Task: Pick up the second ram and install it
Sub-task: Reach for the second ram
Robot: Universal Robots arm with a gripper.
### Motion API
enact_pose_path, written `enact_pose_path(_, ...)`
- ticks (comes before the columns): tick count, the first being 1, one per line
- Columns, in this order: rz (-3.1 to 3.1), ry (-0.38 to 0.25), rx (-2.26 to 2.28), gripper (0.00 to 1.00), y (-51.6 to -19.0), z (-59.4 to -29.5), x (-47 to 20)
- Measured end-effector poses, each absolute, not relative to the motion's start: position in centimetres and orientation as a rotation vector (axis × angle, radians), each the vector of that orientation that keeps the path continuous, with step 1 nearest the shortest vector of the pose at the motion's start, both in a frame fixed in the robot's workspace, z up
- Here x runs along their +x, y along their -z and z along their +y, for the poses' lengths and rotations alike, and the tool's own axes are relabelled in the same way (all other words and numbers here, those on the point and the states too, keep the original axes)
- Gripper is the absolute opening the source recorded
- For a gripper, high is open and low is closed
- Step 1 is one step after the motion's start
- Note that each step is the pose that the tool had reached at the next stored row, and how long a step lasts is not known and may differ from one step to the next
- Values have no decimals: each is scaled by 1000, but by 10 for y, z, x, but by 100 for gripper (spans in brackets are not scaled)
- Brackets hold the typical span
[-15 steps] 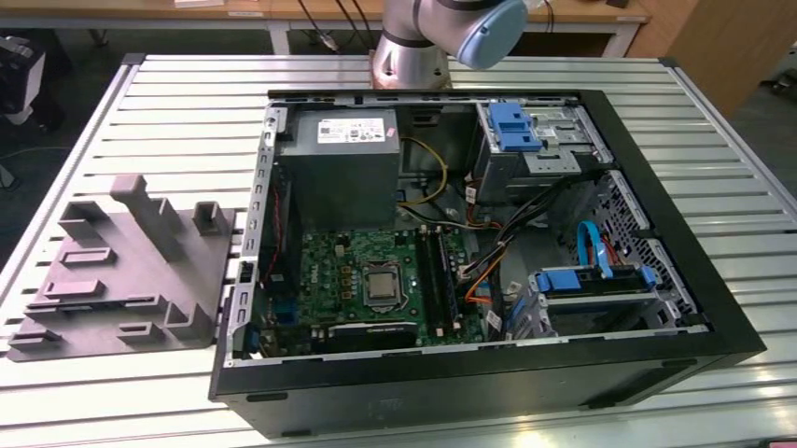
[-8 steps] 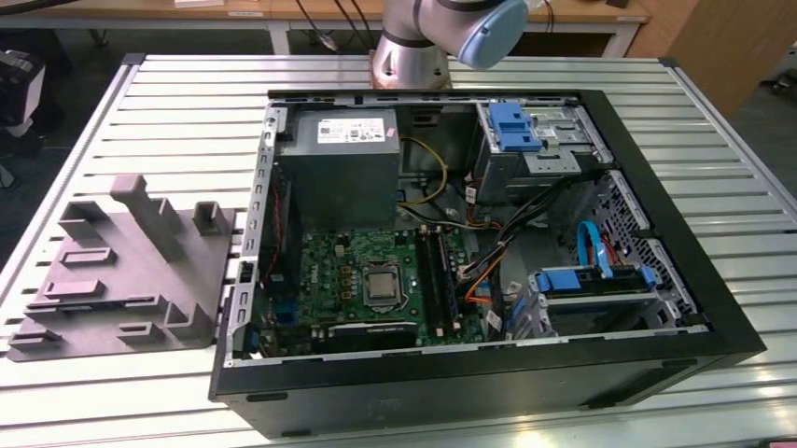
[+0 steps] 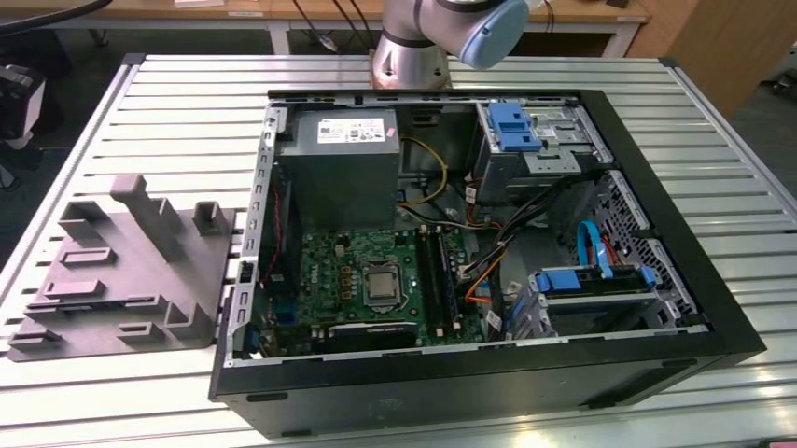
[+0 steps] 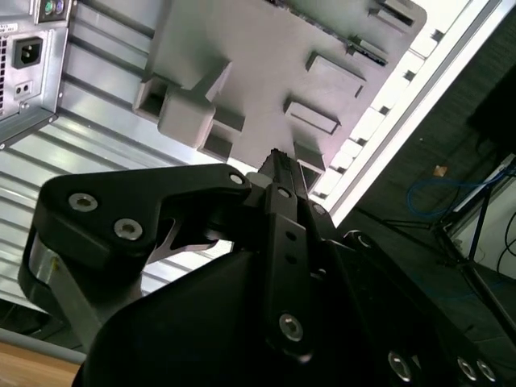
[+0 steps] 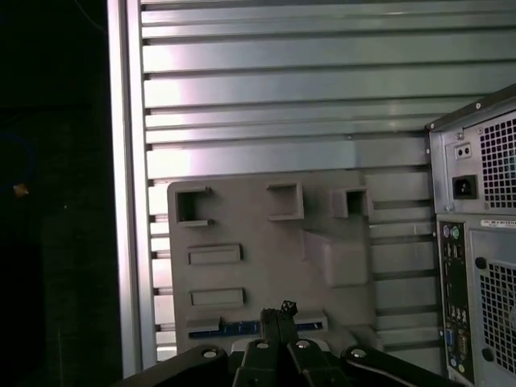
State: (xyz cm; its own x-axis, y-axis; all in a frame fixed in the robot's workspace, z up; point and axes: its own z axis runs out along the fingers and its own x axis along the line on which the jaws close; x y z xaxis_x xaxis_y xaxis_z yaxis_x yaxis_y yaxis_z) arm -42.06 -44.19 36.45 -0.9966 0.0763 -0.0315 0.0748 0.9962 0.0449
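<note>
The pick-up step is judged to be in hand, since nothing has been lifted yet. In both wrist views the claw [image 5: 278, 310] is seen with its fingers pressed together and nothing gripped between them. It is held over the grey holder [image 5: 266, 234]. The memory stick [image 5: 242, 326] is seen in the first wrist view as a blue-green strip lying in one of the holder's slots, just past the fingertips and not touched by them.

In the exterior view the holder is placed on the slatted table [image 3: 187, 103] at nine o'clock from the open computer case [image 3: 697, 322]. Inside the case, the black memory slots [image 3: 436, 271] are found on the motherboard [image 3: 330, 271], at three o'clock from the processor socket [image 3: 380, 282].

For a grasp, the fingers would need to be spread and lined up across the stick's thin faces. A gentle, square hold is called for, as the board is judged stiff but fragile.
</note>
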Motion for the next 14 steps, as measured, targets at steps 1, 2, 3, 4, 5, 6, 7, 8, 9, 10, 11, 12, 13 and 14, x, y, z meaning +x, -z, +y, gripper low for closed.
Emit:
enact_pose_path(1, 3106, -68, 117, 10, -363, -443, -421)
enact_pose_path(2, 3106, -68, 117, 10, -362, -444, -421)
enact_pose_path(3, 3105, -68, 117, 10, -361, -445, -421)
enact_pose_path(4, 3105, -68, 117, 10, -360, -446, -422)
enact_pose_path(5, 3105, -68, 118, 10, -359, -447, -422)
enact_pose_path(6, 3105, -68, 117, 10, -358, -448, -422)
enact_pose_path(7, 3105, -68, 117, 10, -358, -449, -422)
enact_pose_path(8, 3105, -68, 117, 10, -357, -450, -423)
enact_pose_path(9, 3105, -68, 117, 10, -356, -450, -423)
enact_pose_path(10, 3105, -68, 117, 10, -356, -451, -423)
enact_pose_path(11, 3105, -68, 117, 10, -355, -452, -423)
enact_pose_path(12, 3105, -68, 117, 10, -354, -453, -424)
enact_pose_path(13, 3105, -68, 117, 10, -353, -454, -424)
enact_pose_path(14, 3106, -68, 118, 10, -352, -455, -424)
